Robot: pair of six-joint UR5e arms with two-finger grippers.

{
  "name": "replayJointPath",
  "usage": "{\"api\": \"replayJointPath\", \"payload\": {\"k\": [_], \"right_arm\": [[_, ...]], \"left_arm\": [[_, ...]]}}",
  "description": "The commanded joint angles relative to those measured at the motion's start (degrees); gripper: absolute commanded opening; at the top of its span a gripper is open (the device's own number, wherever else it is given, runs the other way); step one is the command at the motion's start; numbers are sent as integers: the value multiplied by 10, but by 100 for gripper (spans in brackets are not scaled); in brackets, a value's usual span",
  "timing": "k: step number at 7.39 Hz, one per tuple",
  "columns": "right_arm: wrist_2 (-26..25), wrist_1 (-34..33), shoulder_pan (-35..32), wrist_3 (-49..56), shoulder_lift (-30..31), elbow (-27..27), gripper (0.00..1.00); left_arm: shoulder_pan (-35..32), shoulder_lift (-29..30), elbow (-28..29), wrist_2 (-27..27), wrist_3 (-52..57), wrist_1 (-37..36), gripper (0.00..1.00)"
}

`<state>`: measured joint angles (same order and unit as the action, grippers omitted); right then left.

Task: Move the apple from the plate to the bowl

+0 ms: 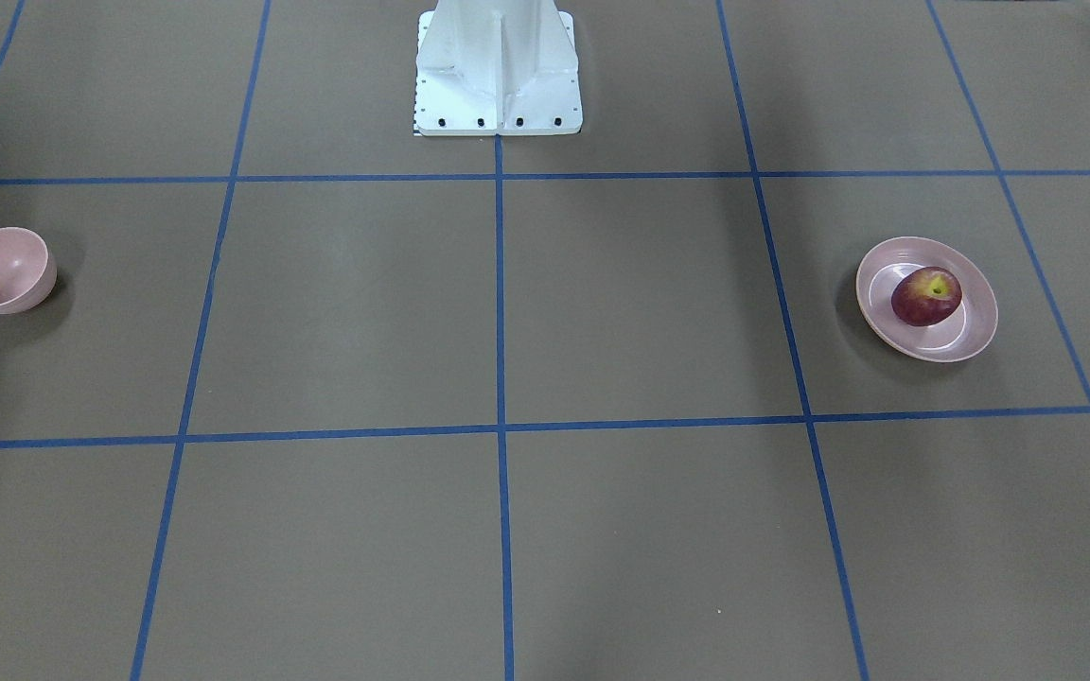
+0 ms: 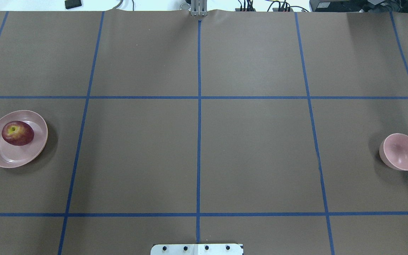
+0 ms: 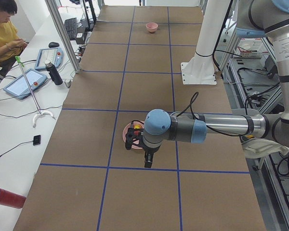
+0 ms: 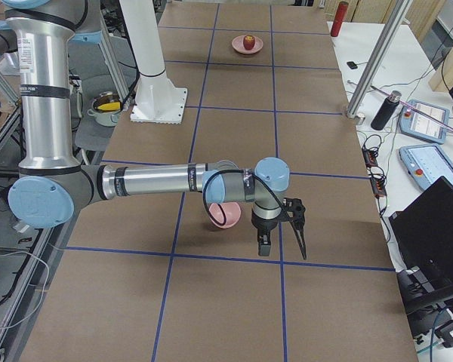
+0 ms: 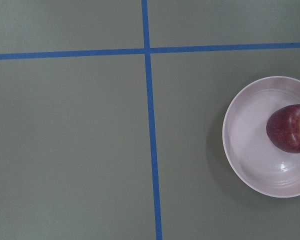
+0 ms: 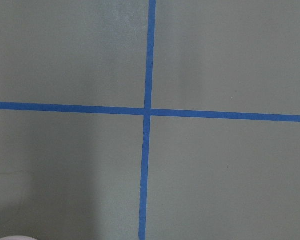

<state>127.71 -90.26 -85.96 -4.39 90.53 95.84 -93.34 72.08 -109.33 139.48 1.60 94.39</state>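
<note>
The dark red apple lies on the wide pale pink plate at the table's left end, and both show in the left wrist view, apple on plate. The small deep pink bowl stands empty at the right end. My left gripper hangs above the table beside the plate, seen only in the exterior left view. My right gripper hangs beside the bowl, seen only in the exterior right view. I cannot tell whether either is open or shut.
Blue tape lines divide the brown table into squares. The robot's white base stands at the middle of the robot's side. A person, tablets and a bottle are on the side bench.
</note>
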Motion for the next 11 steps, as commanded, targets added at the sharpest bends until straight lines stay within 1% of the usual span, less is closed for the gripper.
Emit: {"api": "replayJointPath", "payload": {"k": [1,3,4,5,6,7,8,9,10,11], "right_arm": [[0,0,0,1,-2,1,100],[15,0,0,-2,-10,1,100],[20,1,1,-7,-15,20,100],[60,1,18,-11,-16,42,100],[87,1,45,-11,-25,44,100],[90,1,54,-9,-17,53,100],[88,23,72,-6,26,61,100],[84,107,86,-34,66,54,100],[80,193,112,-107,100,52,100],[64,286,147,-162,128,34,100]], "left_arm": [[0,0,-4,0,0,0,98],[0,10,-10,0,5,7,98],[0,14,-9,0,5,36,98],[1,19,-6,0,3,70,98],[1,24,1,0,-1,89,98],[1,24,15,1,2,91,98],[1,21,24,0,8,104,98],[2,21,34,0,8,123,98],[2,21,35,0,7,133,98],[2,21,36,0,7,133,98]]}}
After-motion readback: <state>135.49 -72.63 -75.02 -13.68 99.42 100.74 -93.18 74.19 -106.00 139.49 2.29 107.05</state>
